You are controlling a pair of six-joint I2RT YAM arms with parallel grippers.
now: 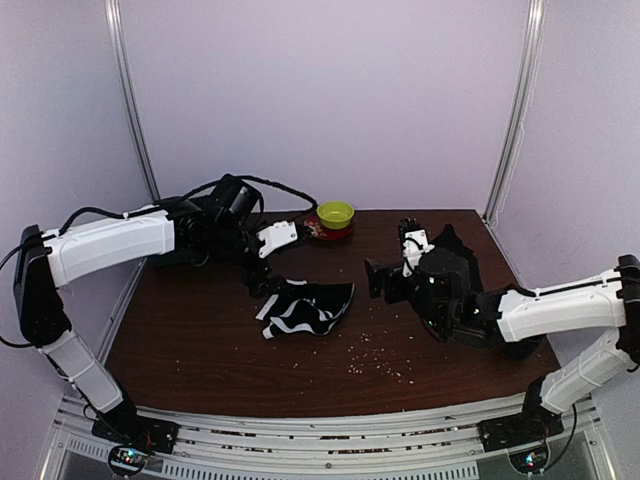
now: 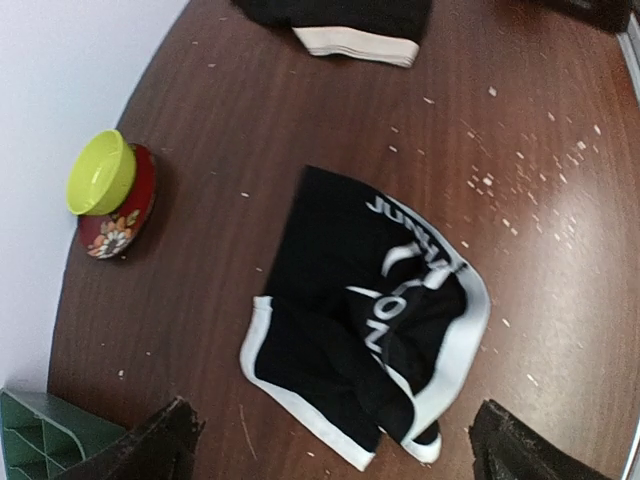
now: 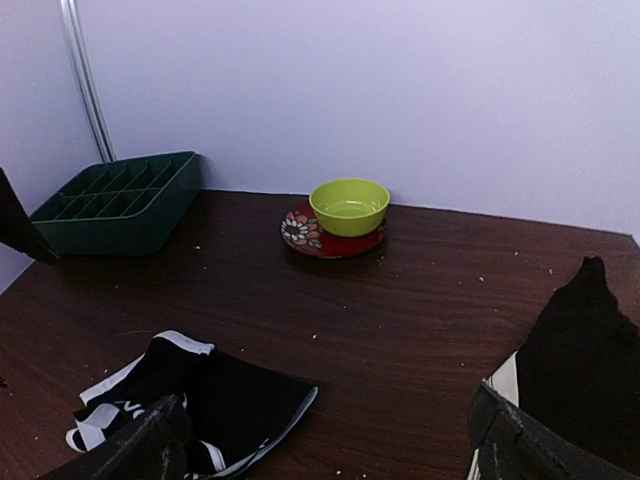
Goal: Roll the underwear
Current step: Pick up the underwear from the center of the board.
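Top external view first: from where I stand, the dark brown worktop (image 1: 190,350) carries one piece of underwear near its middle, the strappy underwear (image 1: 305,308), a crumpled black heap with white-edged bands curling across it. It lies flat on the wood, bunched at one end, with pale lettering showing on the cloth in the left wrist view.

The left claw (image 2: 335,430) hangs just over the garment's far-left edge, its two fingers spread wide with nothing gripped between them. Whether the tips brush the cloth I cannot tell.

The plain underwear (image 2: 345,15) sits well apart from the first, on the right half of the worktop, close beside the right arm. It is black with a single white band (image 2: 360,45) along one edge. In the right wrist view it rises as a dark peak just beside that camera.

The right claw (image 3: 335,445) is also spread wide and holds nothing. It points across the worktop toward the strappy piece.

At the far edge a lime-green bowl (image 1: 335,213) rests on a red flowered plate (image 1: 322,232). A dark green divided tray (image 3: 115,200) stands at the far left, near the wall. Pale crumbs (image 1: 375,355) are scattered over the wood in front of the garments.
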